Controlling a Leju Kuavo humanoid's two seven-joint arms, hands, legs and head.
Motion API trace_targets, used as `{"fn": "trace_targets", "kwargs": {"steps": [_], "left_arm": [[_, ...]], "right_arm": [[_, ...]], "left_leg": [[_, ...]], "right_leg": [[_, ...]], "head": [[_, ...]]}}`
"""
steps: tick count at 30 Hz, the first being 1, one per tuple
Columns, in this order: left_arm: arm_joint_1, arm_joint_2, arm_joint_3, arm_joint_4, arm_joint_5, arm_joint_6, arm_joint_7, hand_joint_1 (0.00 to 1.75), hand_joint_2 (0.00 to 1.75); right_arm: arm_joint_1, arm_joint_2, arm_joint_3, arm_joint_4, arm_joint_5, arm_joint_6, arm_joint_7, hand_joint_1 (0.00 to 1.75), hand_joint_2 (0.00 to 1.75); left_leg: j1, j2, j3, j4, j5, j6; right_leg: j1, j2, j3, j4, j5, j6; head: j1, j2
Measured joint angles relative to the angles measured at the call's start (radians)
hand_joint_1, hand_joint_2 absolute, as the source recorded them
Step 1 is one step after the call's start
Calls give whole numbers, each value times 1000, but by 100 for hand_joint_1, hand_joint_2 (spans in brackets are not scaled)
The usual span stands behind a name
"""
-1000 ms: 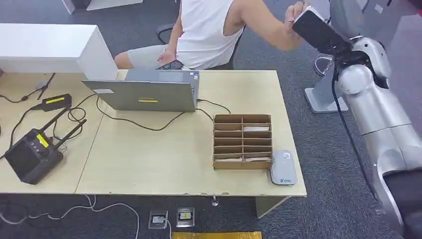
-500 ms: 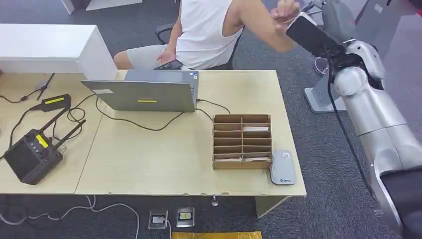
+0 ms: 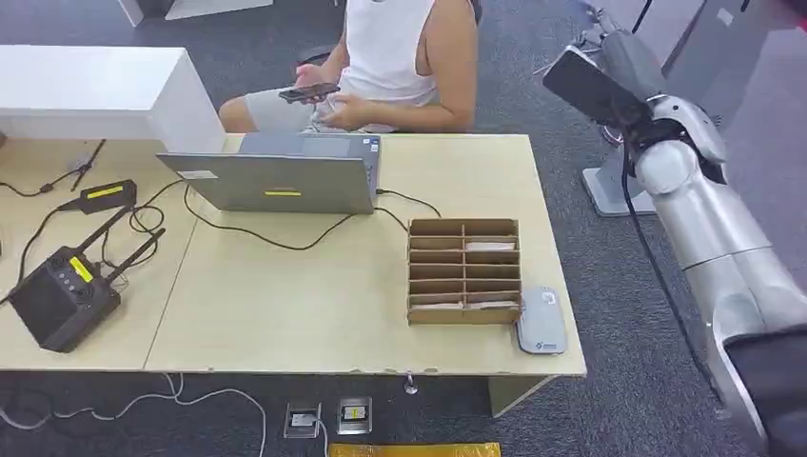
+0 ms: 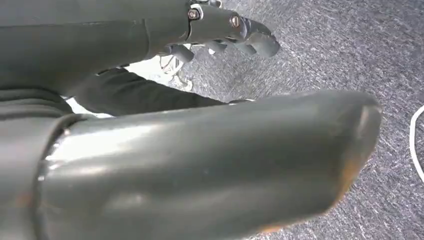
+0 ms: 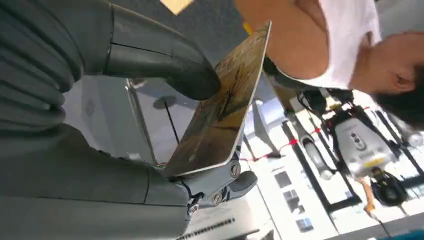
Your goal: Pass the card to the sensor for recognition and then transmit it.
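Note:
My right hand (image 3: 609,69) is raised high, off the table's far right corner. It pinches a thin card (image 5: 220,112) between the thick thumb (image 5: 165,67) and the fingers, with the card's brownish face tilted edge-on. The sensor, a flat grey-white reader (image 3: 541,322), lies on the table near its front right edge, well below the hand. My left hand (image 4: 200,160) hangs over grey carpet with its dark fingers (image 4: 230,27) apart from the thumb and nothing in it.
A cardboard box (image 3: 463,271) of compartments with a few cards stands beside the reader. A laptop (image 3: 281,171), cables and a black router (image 3: 62,295) lie further left. A seated person (image 3: 390,57) behind the table holds a phone.
The person's hand, which was at my right hand, has let go and drawn back to their lap. The card stays in my right hand, which has shifted slightly left.

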Motion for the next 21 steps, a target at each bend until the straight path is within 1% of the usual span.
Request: {"fn": "trace_targets", "kwargs": {"steps": [5, 10, 13, 17, 21], "left_arm": [[1, 3, 0, 0, 0, 4, 0, 0, 0], [2, 5, 0, 0, 0, 5, 0, 0, 0], [1, 5, 0, 0, -5, 5, 0, 0, 0], [2, 6, 0, 0, -17, 5, 0, 0, 0], [2, 9, 0, 0, -28, 5, 0, 0, 0]], "right_arm": [[87, -46, -16, -20, -61, 35, 7, 175, 175], [174, -79, -38, -41, -65, 64, -2, 175, 175], [208, -94, -58, -55, -60, 98, 3, 175, 175], [306, -121, -90, -90, -59, 138, 20, 175, 175], [413, -136, -145, -144, -37, 190, 26, 175, 175]], "left_leg": [[0, 1, 0, 0, 0, 0], [0, 1, 0, 0, 0, 0], [0, 1, 0, 0, 0, 0], [1, 0, 0, 0, 0, 0], [1, 1, 0, 0, -1, -1]], "right_leg": [[0, 1, 0, 0, 0, 0], [0, 1, -1, 0, 0, 0], [0, 1, 0, 0, 0, 0], [1, 1, 0, -1, 0, 0], [0, 1, 0, -1, 0, 0]], "head": [[0, 0], [-1, 0], [-1, 0], [-2, 0], [0, 0]]}}
